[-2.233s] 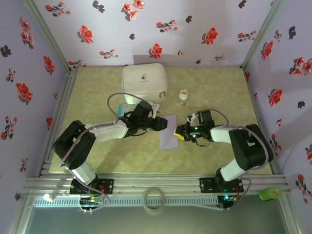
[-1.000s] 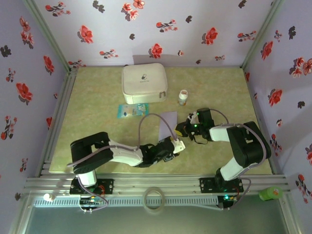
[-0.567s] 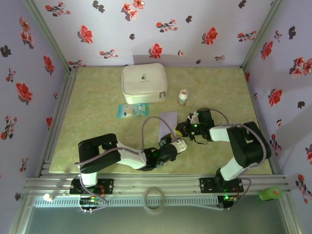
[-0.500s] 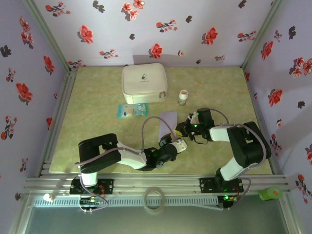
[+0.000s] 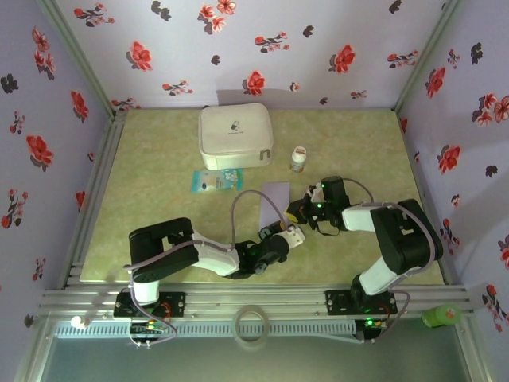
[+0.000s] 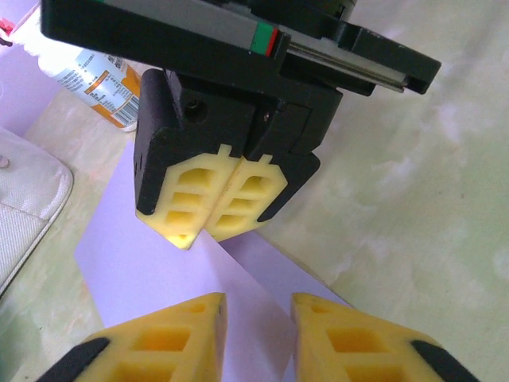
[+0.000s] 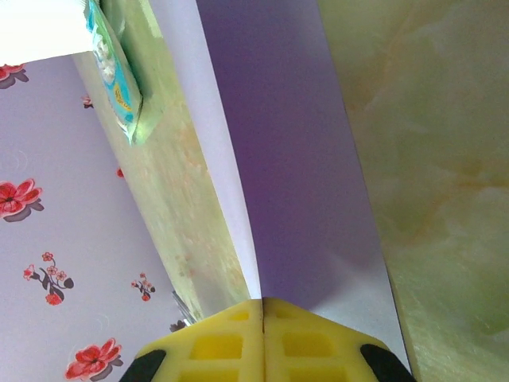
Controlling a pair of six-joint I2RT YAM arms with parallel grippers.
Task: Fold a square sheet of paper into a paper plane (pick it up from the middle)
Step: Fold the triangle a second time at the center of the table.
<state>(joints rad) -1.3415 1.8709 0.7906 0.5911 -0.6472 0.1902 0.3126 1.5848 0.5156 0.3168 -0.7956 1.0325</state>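
Note:
The square sheet of paper [image 5: 274,197], plain lavender, lies mid-table with one part folded up. My right gripper [image 5: 296,213] is shut on its right edge, and in the right wrist view the paper [image 7: 278,143] runs away from the closed yellow tips [image 7: 262,301]. My left gripper [image 5: 290,233] sits at the sheet's near edge. In the left wrist view its fingers stand apart [image 6: 256,298], with the raised fold of the paper [image 6: 151,247] between them, and the right gripper [image 6: 208,227] is clamped just beyond.
At the back stands a white zip case [image 5: 235,135], with a small bottle [image 5: 298,159] to its right. A teal-and-white packet [image 5: 216,181] lies left of the paper. A tape roll [image 5: 252,325] rests on the front rail. Floral walls close in three sides.
The left arm has swung from the paper's left side round to its near edge and crept a little closer in the last second. The right arm has stayed put.

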